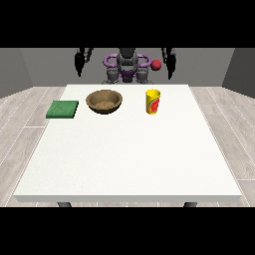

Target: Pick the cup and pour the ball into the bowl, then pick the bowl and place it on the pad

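The white bench (124, 159) is seen filling most of the front view, with the robot (127, 64) set behind its far edge and both arms raised; the robot hand at the view's left (79, 63) and the robot hand at the view's right (171, 63) are held up well above the bench, apart from everything, and whether their fingers are released or clenched cannot be told. On the far part of the bench a brown bowl (104, 101) is placed between a green pad (63, 109) near the left edge and an upright yellow cup (153, 101) to its right. A small red ball (156, 64) is seen above the cup, near the hand at the view's right, level with the robot's chest.
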